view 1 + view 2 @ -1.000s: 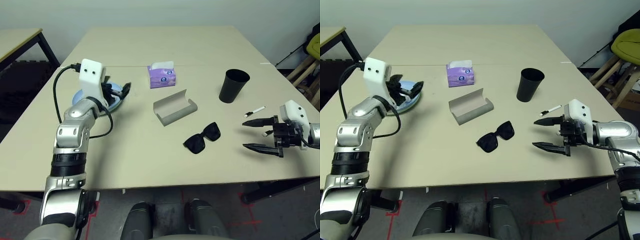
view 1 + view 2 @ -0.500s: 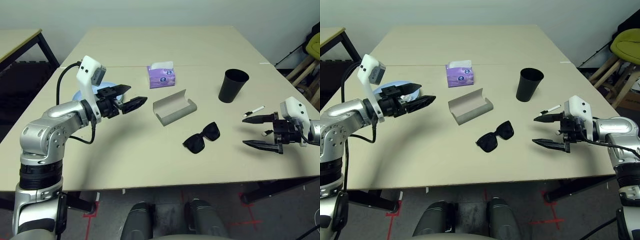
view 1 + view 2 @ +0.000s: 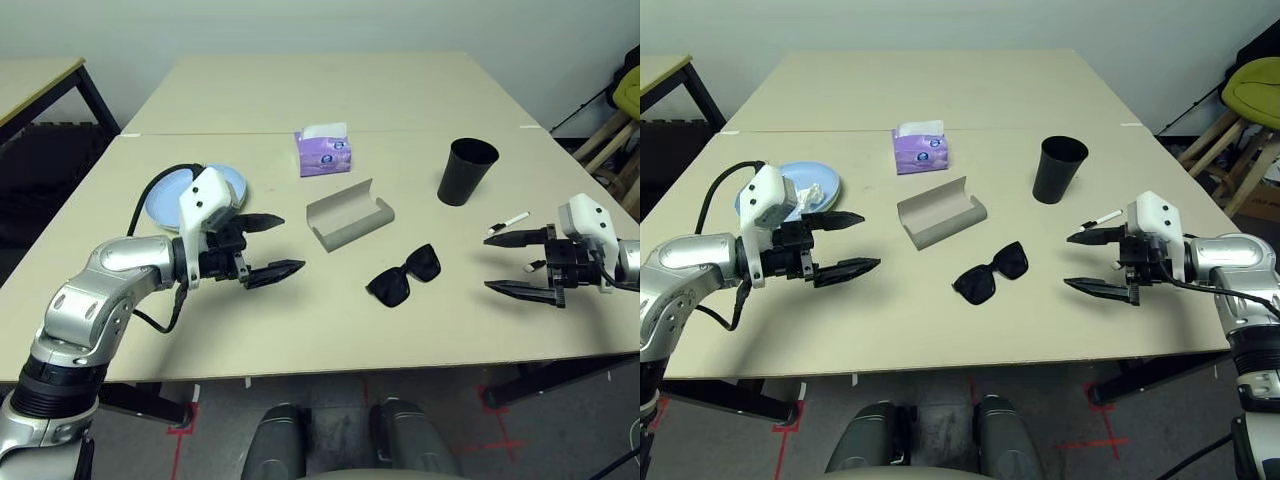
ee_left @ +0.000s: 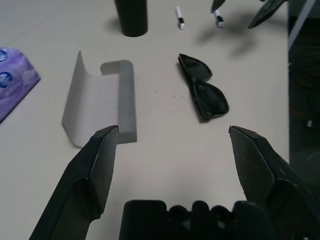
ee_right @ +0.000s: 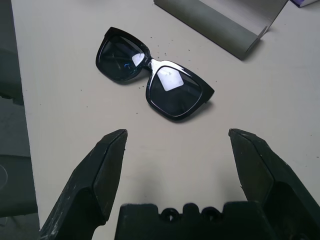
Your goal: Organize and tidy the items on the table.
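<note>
Both our end effectors are open and empty: the left end effector hangs over the bench between its left edge and the glasses case, the right end effector near the right edge, by the two pens.

The black sunglasses lie between the case and the near edge. They should be light and stiff, with smooth lenses that may slip and scratch, so we would pinch them gently at the bridge. The grey glasses case lies open towards the middle; its thin walls probably flex, and we would take it by one long side.

The black cup stands upright towards the right edge, likely light and easy to tip; we would grip its sides below the rim. The capped pen and the other pen may roll, so we would close across their middles. By the left edge, the blue plate carries a soft paper wad; we would hold the plate level by its rim.
</note>
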